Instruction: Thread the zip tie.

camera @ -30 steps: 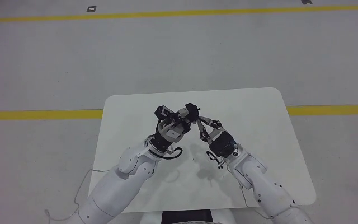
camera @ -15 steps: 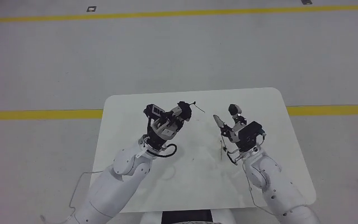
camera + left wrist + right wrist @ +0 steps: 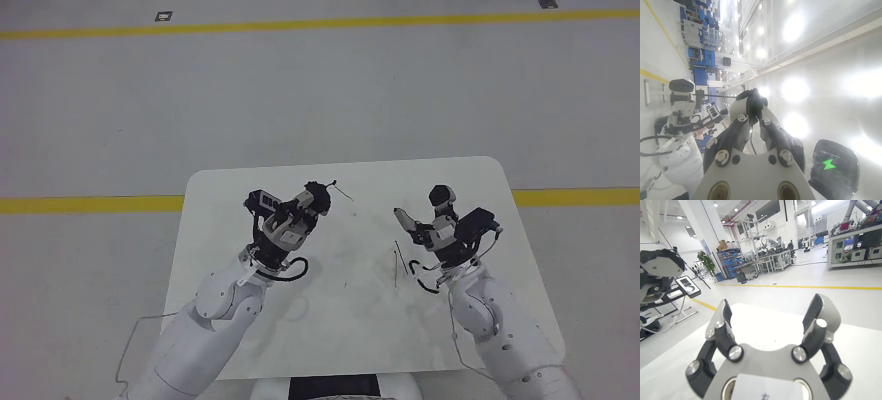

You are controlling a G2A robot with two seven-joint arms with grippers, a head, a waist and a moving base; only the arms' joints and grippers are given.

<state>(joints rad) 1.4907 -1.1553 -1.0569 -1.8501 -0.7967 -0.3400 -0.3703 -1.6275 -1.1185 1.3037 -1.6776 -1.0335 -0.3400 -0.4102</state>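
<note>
My left gripper [image 3: 318,193] hovers over the white table [image 3: 480,180], left of its middle, shut on a thin black zip tie [image 3: 341,189]. The tie's tail pokes out sideways past the fingertips toward the right arm. In the left wrist view the left gripper [image 3: 753,97] pinches the zip tie [image 3: 715,95], and the strap runs down between the fingers. My right gripper [image 3: 420,212] stands open and holds nothing, well right of the left one. The right wrist view shows the right gripper [image 3: 770,311] with pads spread, and farther off the left gripper [image 3: 675,256] with the zip tie [image 3: 696,275].
A thin dark line [image 3: 396,262] lies on the table between the arms, below the right gripper; I cannot tell whether it is a second tie or a shadow. Bare tabletop surrounds both arms. A yellow floor stripe [image 3: 90,204] runs behind the table.
A second ago both grippers met at the table's middle. The right gripper has let go, opened and drawn away to the right. The left has shifted left, keeping the zip tie.
</note>
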